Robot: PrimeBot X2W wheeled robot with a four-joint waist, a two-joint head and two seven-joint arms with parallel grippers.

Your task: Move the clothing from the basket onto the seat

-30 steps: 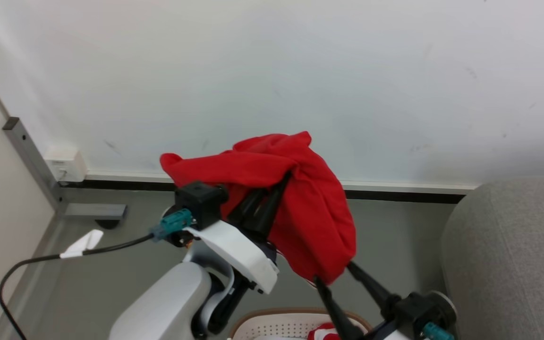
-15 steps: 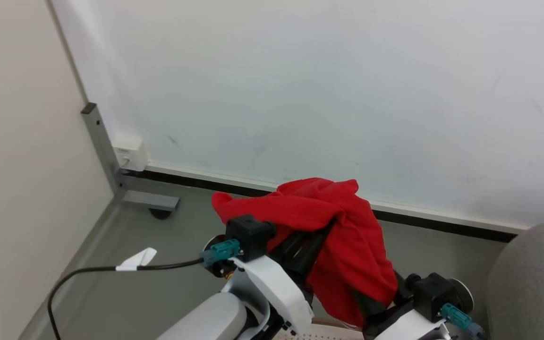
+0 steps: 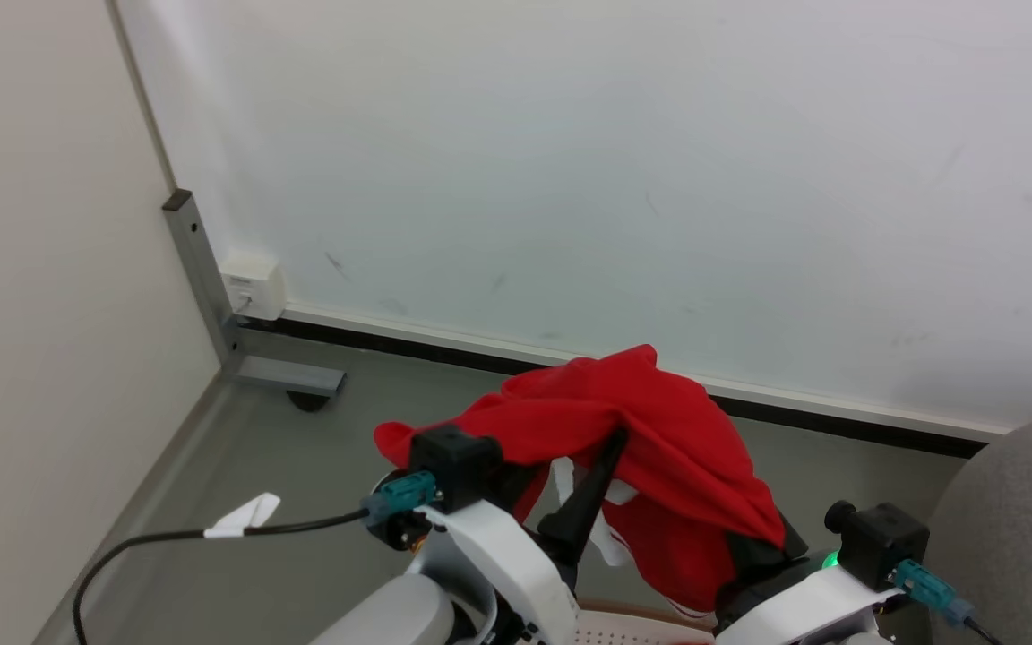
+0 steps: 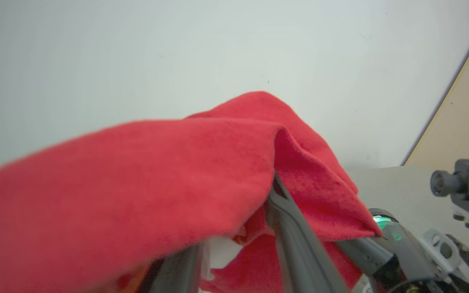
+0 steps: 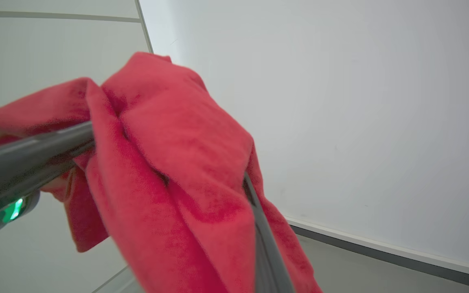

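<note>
The left gripper (image 3: 595, 479) is raised above the basket (image 3: 628, 614). Its tips are buried in cloth, but they are opening, so it merely props. The right gripper (image 3: 762, 548), lower and toward the basket's right, looks nearly shut, with its fingers closed on the cloth and fabric hung across them. Draped over both is the clothing (image 3: 659, 430), up in the air clear of the basket. The lift out looks done for this piece. The carry to the seat (image 3: 1027, 528), right of the basket, and the drop are left. Little but the basket's rim shows, so what remains inside is unclear. The cloth is bright red, soft and bunched, with white trim (image 3: 561, 475) showing underneath.
</note>
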